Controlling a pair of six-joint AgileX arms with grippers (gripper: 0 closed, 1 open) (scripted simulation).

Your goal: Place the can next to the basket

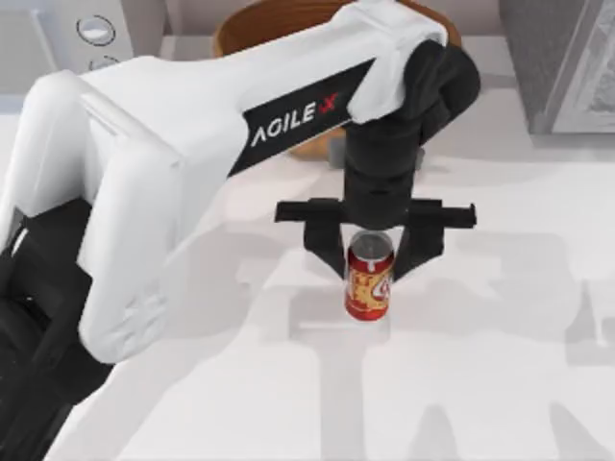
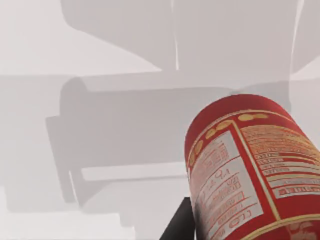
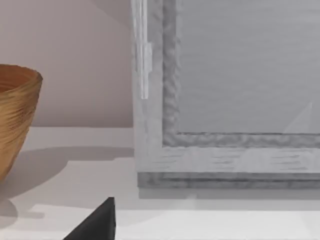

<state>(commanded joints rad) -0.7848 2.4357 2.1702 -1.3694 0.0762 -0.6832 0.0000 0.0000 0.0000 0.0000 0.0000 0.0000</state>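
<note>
Can handling and clearance near the basket

Can (image 1: 369, 281) is held upright above mid-table, just near of the basket (image 1: 252, 27), which sits at the far edge, largely covered by our left arm. Our left gripper (image 1: 370, 261) hangs over the can with one finger on each side of its upper body; the fingers lie close against the sides, and we judge the can to be held. In the left wrist view the can (image 2: 252, 170) appears close up, label side on.

We judge the can to be light, rigid but thin-walled, and smooth enough to slip. Hold it across the mid to upper body with moderate force; excess force could dent it. Keep it upright, as the narrow base tips easily.

A grey cabinet (image 1: 562, 62) stands at the far right, well apart from the can. In the right wrist view the basket (image 3: 15, 120) stands left of that cabinet (image 3: 230, 95), with our right gripper well back from the cabinet. The table (image 1: 500, 384) between can and basket is free; the basket wall is the main obstacle.
</note>
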